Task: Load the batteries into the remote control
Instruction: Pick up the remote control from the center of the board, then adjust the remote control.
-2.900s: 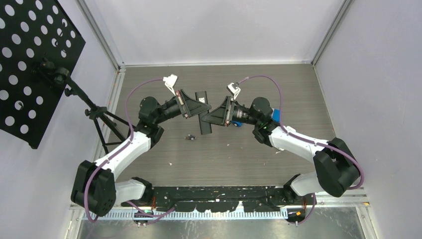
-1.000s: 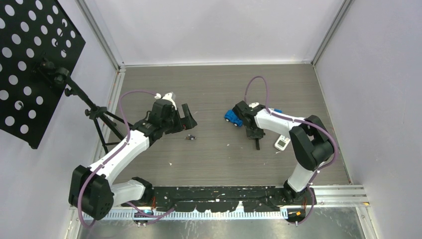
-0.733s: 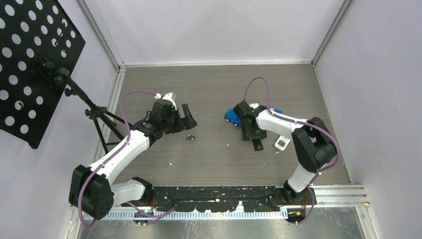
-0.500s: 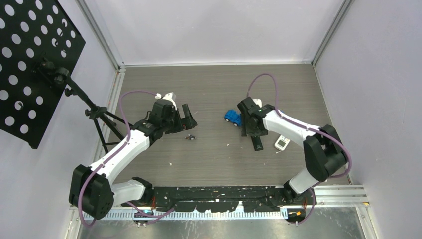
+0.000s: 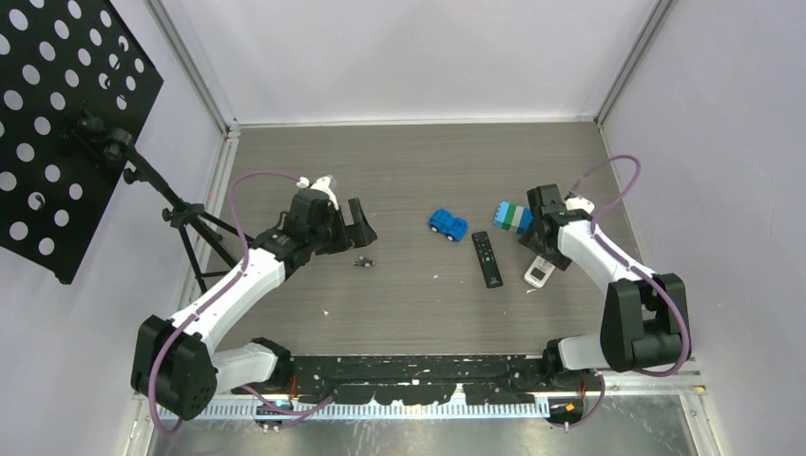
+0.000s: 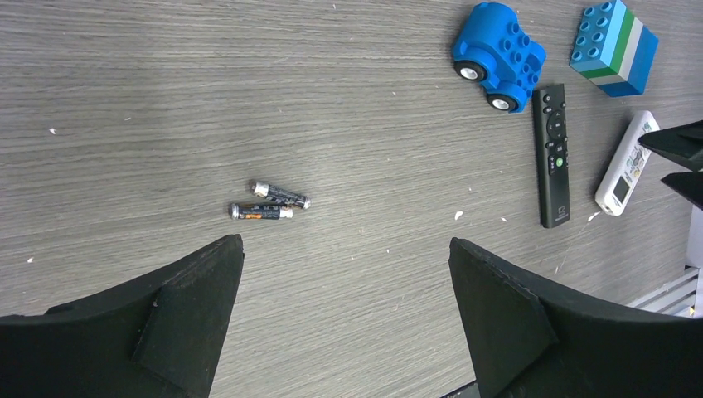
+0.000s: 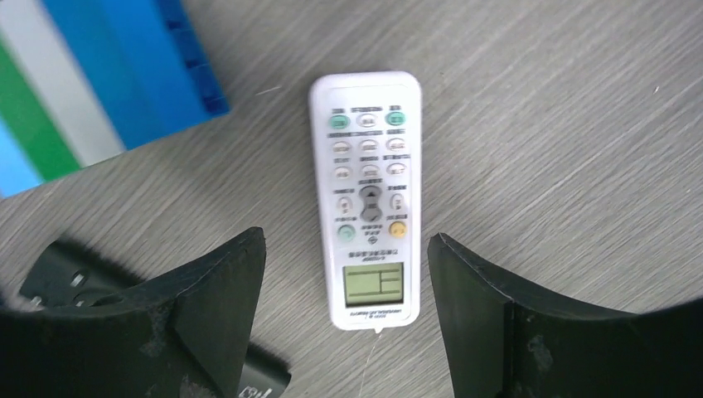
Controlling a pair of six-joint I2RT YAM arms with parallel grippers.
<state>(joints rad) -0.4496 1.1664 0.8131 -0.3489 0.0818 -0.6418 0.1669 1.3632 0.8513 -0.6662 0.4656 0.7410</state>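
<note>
Black remote (image 5: 487, 258) now flat on table (image 5: 399, 304), long axis near-far, buttons probably far.

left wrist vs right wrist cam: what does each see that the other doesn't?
Left wrist only: two batteries lying close together, and the blue toy car. Right wrist only: the white remote close enough to show its buttons and screen. Both: white remote, part of the black remote, colored block stack.
</note>
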